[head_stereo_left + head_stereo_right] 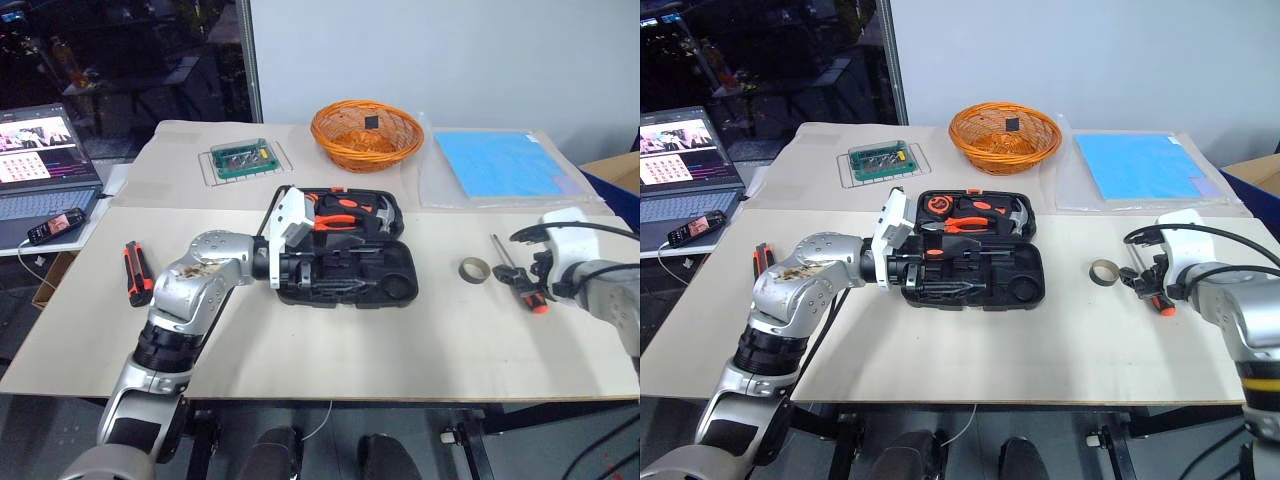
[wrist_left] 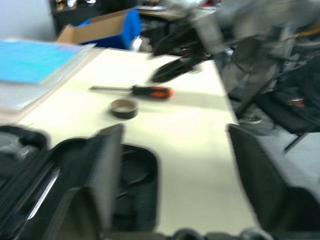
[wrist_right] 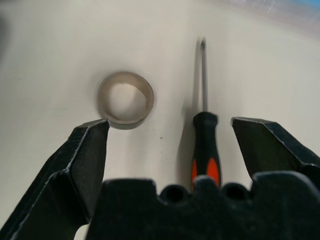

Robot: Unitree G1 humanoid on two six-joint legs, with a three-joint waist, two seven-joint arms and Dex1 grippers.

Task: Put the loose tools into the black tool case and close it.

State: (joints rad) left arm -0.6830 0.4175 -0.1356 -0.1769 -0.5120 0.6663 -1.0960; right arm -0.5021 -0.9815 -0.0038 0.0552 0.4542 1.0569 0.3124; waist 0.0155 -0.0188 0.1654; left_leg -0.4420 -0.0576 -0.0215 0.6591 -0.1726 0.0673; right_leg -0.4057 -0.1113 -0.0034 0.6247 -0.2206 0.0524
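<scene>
Right gripper [image 3: 170,132] gaping (empty) astride screwdriver [image 3: 205,145], left gripper [image 2: 175,165] level, spread, empty above case [image 1: 345,262].

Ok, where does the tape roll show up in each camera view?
Left eye view: tape roll on the table, right of the black tool case.
Right eye view: same spot.
Left wrist view: upper middle.
Right wrist view: near one finger.
Shared landmark: the orange-handled screwdriver lies beside it.

Black tool case [image 1: 345,262] lies open; screwdriver [image 3: 206,145] beside tape roll [image 3: 125,98].
</scene>
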